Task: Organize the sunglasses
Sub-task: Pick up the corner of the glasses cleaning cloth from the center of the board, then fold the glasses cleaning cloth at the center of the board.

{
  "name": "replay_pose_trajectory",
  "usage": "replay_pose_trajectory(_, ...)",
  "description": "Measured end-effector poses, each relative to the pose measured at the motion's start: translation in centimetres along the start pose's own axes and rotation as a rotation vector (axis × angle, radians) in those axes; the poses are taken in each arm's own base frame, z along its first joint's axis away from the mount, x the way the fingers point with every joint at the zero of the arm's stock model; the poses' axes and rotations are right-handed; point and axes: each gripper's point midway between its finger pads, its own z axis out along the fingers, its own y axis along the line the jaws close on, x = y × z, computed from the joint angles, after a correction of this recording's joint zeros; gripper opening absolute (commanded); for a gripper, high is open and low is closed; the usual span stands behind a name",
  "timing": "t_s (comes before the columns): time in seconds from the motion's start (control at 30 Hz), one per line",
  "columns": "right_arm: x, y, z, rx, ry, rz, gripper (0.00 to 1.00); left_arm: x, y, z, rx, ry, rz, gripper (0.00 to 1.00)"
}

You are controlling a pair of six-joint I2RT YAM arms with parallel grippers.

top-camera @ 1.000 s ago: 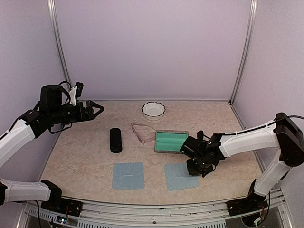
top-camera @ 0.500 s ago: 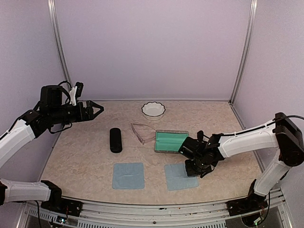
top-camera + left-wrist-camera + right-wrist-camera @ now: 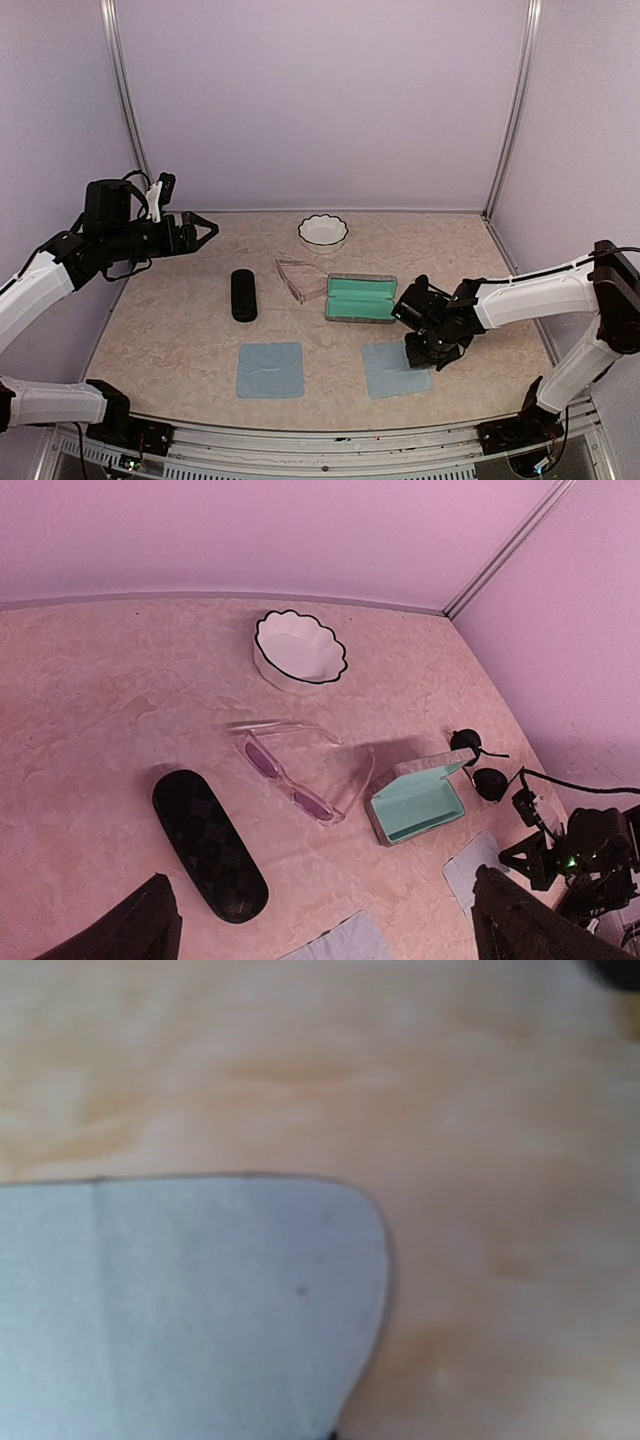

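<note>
Pinkish clear-framed sunglasses (image 3: 288,785) lie diagonally, arms unfolded toward the teal-lined case (image 3: 415,805).

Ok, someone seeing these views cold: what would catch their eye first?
The open case with its bright teal lining sits at the table's middle, the pinkish-clear sunglasses lying just left of it. Then the arms' contrast: the left claw hangs high and wide open at far left, while the right claw is down, shut, at the right-hand blue cloth.
</note>
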Motion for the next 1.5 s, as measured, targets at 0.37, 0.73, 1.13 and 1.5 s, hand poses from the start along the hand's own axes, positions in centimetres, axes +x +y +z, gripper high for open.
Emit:
replay_pose_trajectory(0.37,-0.3,-0.7,-1.1,-0.025,0.001,-0.031,0.0,0.0,0.0,0.0,-0.001,-0.001,-0.004,0.99)
replay_pose_trajectory(0.73,-1.1,3.7,-2.6,-0.181,0.017,-0.088,0.0,0.7,0.4,0.2,-0.007,0.013,-0.008,0.99)
replay_pose_trajectory(1.13,-0.1,7.3,-1.5,-0.245,0.082,-0.142,0.0,0.7,0.4,-0.1,-0.01,0.002,0.008,0.99)
replay_pose_trajectory(1.5,-0.2,8.7,-1.6,-0.284,0.093,-0.147,0.0,0.4,0.3,-0.6,-0.012,-0.015,0.02,0.99)
